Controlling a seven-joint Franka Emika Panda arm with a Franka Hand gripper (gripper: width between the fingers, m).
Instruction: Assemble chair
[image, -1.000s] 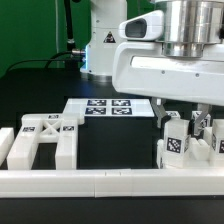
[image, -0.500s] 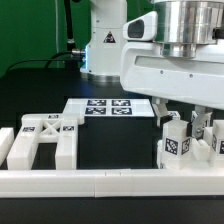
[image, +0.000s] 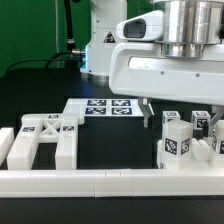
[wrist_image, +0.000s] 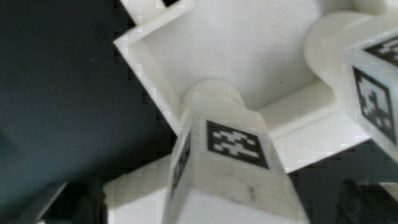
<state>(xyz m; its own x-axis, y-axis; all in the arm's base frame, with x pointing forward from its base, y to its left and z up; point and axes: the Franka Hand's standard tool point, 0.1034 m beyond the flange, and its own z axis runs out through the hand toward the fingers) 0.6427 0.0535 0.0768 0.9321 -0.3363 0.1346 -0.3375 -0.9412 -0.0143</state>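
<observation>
Exterior view: nearest, long white border rail (image: 100, 182) runs across the front of the black tabletop (image: 115, 145). Just behind it, X-braced frame (image: 42, 140) lies at the view's left. At the view's right an upright square leg (image: 177, 140) w/ a tag stands among other chair parts (image: 205, 142). Gripper (image: 180, 118) hangs over that leg, spread wide, fingers (image: 147, 108) clear of it, nothing held. Farther back: marker board (image: 100, 107), then robot base (image: 100, 45). Wrist view: leg sits btw the dark fingertips, gaps both sides.
</observation>
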